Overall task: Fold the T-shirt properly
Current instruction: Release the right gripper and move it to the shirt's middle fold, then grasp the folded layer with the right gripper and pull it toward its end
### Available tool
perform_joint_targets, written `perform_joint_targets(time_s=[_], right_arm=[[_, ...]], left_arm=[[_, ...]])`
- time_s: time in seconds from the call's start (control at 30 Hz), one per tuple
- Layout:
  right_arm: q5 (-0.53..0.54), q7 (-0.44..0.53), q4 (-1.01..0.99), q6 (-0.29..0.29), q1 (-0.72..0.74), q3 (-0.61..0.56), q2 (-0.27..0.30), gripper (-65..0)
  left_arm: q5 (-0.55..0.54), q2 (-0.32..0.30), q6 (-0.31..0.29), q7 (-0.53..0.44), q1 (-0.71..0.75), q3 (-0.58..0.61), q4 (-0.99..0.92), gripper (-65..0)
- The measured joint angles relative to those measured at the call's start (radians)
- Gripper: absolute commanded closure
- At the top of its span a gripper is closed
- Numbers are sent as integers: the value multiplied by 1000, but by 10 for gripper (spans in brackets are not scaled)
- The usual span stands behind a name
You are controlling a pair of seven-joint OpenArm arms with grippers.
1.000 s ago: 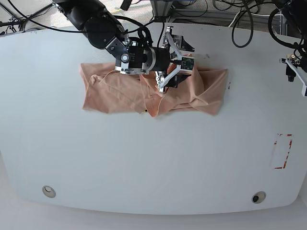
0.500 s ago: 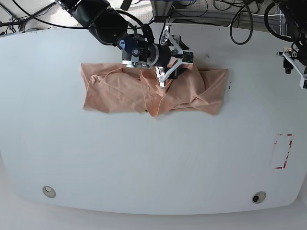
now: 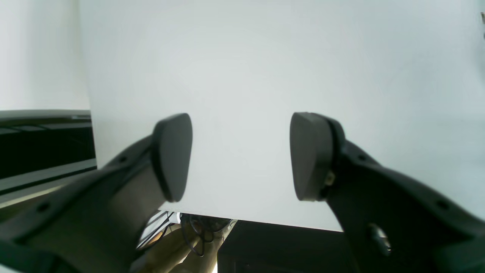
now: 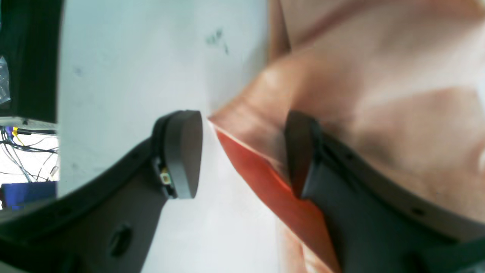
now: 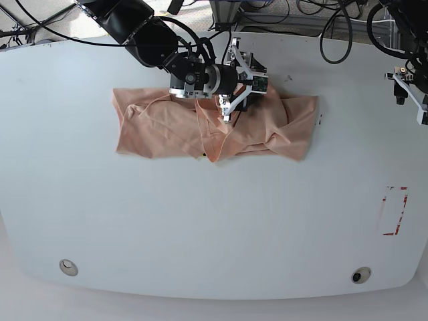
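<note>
The salmon-peach T-shirt (image 5: 167, 127) lies crumpled and partly folded across the far middle of the white table (image 5: 214, 221). My right gripper (image 5: 235, 93) is low over the shirt's far edge. In the right wrist view the right gripper (image 4: 240, 151) is open and straddles a raised fold of the T-shirt (image 4: 379, 94); one finger (image 4: 299, 159) is over the cloth and the other finger (image 4: 182, 151) is over bare table. My left gripper (image 3: 240, 155) is open and empty over bare white table, at the far right edge in the base view (image 5: 406, 83). The yellow emblem shows at the shirt's near edge in the base view.
A red-marked rectangle (image 5: 392, 210) sits on the table at the right. Two round holes (image 5: 67, 267) (image 5: 361, 275) lie near the front edge. Black cables (image 5: 334, 30) hang behind the table's far edge.
My right gripper has moved down toward the shirt's far edge and turned at the wrist. The shirt's shape is nearly the same. The left arm shifted slightly.
</note>
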Motion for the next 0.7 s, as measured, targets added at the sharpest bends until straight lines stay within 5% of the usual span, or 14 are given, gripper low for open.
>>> perform_joint_targets(time_s=[0.07,0.27,0.7], right_arm=[[-4,24,-5,0,-4,1,3,-304],[2,77,-66,-7,1,-1,0,-86],[12,84,-75,-44,6,-1,-1,0]], left_arm=[[1,-3,0,1,1,-2,0,-378],[2,-1,0,1,1,0,0,-378],[5,-2,0,1,-6,53,0,-378]])
